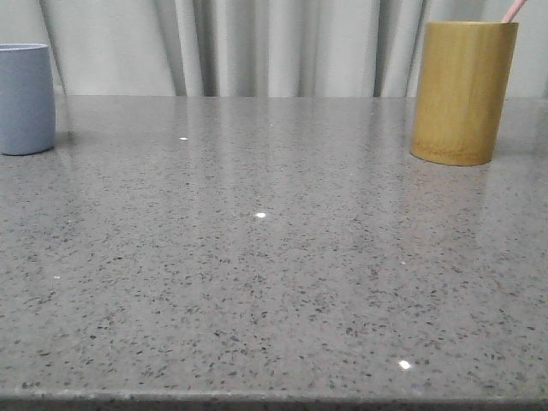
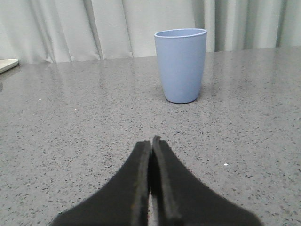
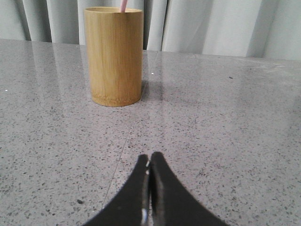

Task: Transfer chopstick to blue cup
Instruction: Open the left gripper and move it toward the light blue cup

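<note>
On the speckled grey stone surface [image 1: 257,282], the smooth light grey-blue tumbler [image 1: 26,98] stands upright at ten o'clock, well apart from the tall yellow-brown bamboo cylinder cup [image 1: 462,90] at two o'clock. A thin pale pink chopstick [image 1: 514,10] pokes out of the bamboo cup's rim. Both the left claw [image 2: 151,141] and right claw [image 3: 149,157] are closed, empty, above the surface.

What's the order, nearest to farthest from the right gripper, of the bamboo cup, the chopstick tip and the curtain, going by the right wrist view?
From the right gripper, shut low over the table:
1. Bamboo cup, standing on the table ahead of the fingers.
2. Chopstick, its pink tip poking above the cup's rim, toward the cup's far side.
3. Curtain, hanging beyond the table's far edge.
</note>
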Robot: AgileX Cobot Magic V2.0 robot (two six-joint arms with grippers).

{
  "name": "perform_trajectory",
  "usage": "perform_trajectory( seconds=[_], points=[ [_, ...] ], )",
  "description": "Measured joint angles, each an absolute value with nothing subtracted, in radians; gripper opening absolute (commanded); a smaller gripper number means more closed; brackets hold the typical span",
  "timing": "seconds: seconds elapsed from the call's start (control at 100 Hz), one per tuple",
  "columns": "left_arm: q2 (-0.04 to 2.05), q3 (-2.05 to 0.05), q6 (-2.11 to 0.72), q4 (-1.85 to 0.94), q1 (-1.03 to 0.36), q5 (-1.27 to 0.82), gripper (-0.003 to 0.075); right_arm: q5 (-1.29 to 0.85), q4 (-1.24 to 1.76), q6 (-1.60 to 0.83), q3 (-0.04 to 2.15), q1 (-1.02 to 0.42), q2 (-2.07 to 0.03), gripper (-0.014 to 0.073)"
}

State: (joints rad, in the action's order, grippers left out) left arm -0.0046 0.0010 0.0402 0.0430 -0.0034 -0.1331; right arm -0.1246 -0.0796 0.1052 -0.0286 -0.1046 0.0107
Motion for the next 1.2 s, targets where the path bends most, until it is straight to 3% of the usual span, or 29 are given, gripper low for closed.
perform_trajectory(
  seconds=[0.93,1.2],
  points=[
    [-0.005,-0.007,0.040,0.037,-0.003,-0.135,-0.0019,-0.086,-0.080,0.105,-0.029,-0.105,0.011,-0.0068],
    [0.069,-0.212,0.040,-0.068,-0.003,-0.293,-0.0019,-0.281,-0.015,0.105,0.196,-0.105,-0.026,-0.0068]
  ],
)
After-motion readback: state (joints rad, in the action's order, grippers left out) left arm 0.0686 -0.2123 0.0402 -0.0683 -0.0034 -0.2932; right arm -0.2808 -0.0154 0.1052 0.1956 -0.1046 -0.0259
